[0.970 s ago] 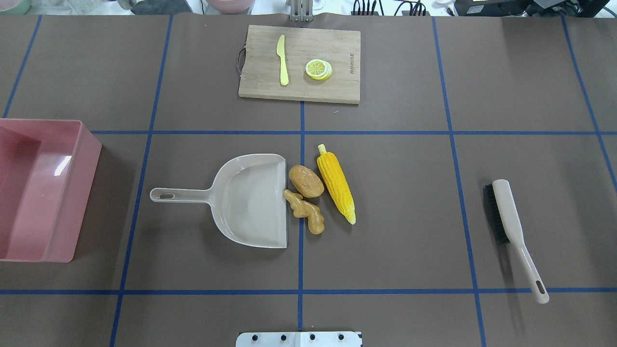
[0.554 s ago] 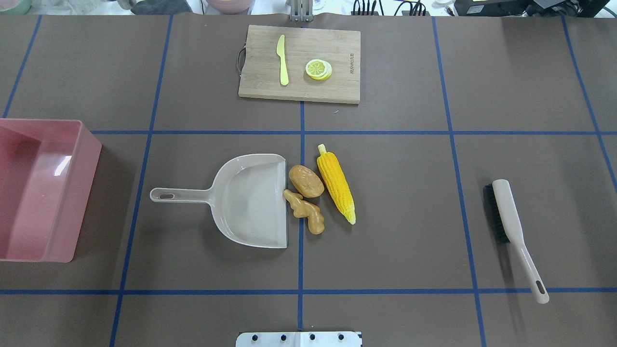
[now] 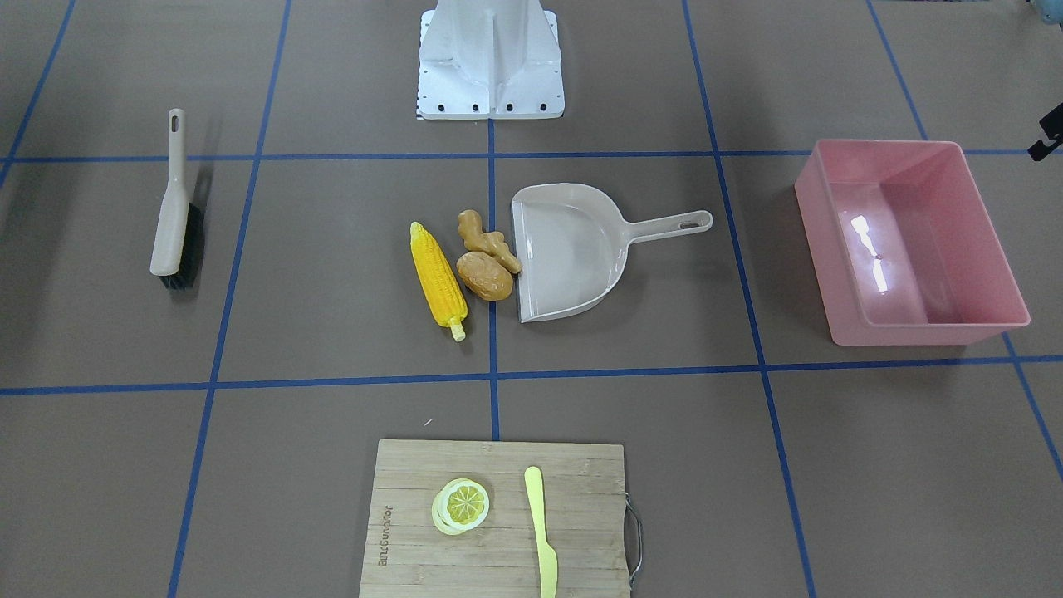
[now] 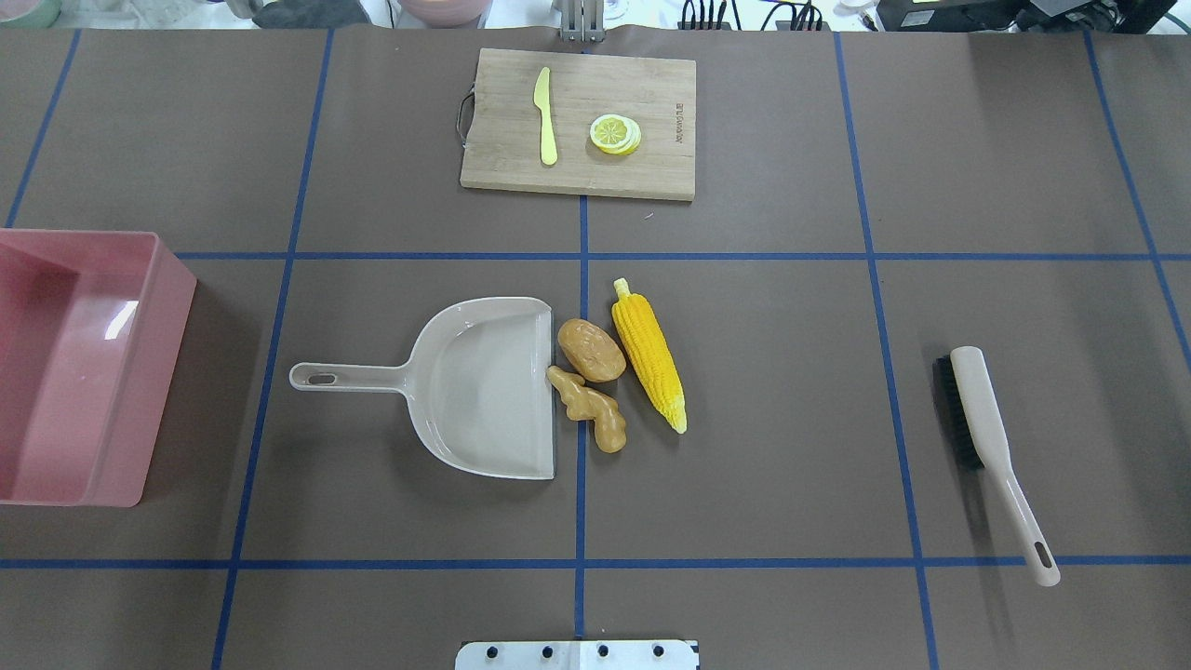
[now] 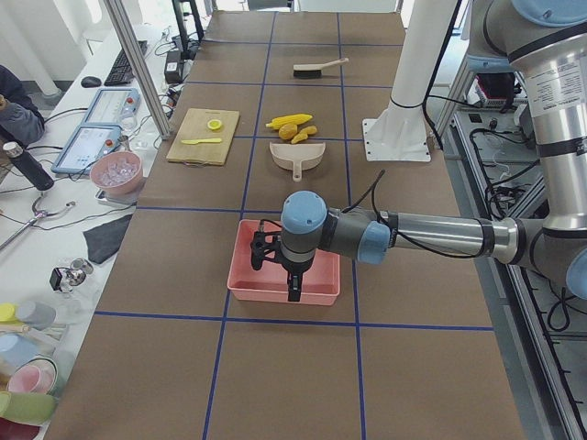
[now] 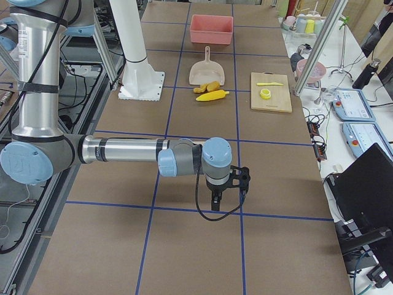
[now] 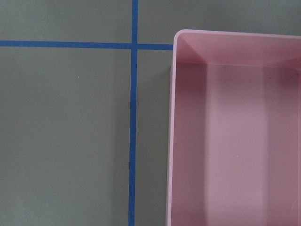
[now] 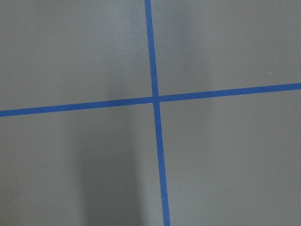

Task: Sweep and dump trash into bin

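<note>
Front-facing view: three pieces of trash [image 3: 477, 278], one corn cob [image 3: 438, 280], one ginger root [image 3: 488, 240] and one potato [image 3: 486, 276], lie bunched at the open edge of the one dustpan [image 3: 573, 253], the cob's long axis running parallel to that edge; one brush [image 3: 173, 208] and one bin [image 3: 922, 334] sit well apart at opposite ends, with only a sliver of my left gripper in frame. Overhead: the same counts, and the dustpan handle [image 4: 344, 377] points away from the trash toward the bin. Left-end view: my left gripper [image 5: 293, 291] hangs over the bin, the trash well beyond its fingers, past the dustpan; I cannot tell whether those fingers are parted or clenched. Right-end view: my right gripper [image 6: 215, 204] hangs over bare table [image 6: 184, 258], the trash far ahead of it, its finger state equally impossible to tell. Left wrist view: a bin corner below, no fingers. Right wrist view: crossed blue tape [image 8: 155, 99] only. I judge the left arm nearer the handle
</note>
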